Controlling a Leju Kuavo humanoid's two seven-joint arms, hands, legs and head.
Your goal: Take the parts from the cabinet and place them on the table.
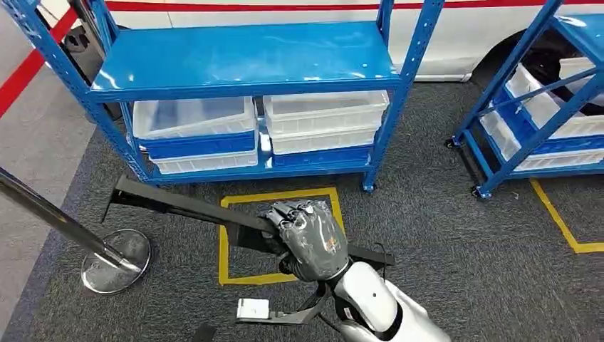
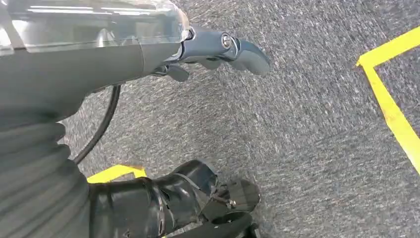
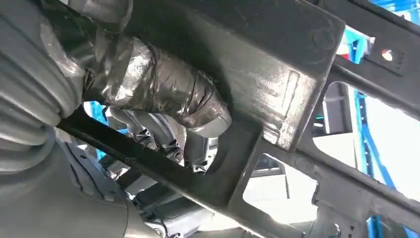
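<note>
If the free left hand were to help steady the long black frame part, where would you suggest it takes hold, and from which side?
On the bare bar to the left of the right hand, coming from above on the robot's left side. The black frame part juts far left, unsupported past the grip, and that stretch is slim enough to wrap. The left hand holds nothing.
</note>
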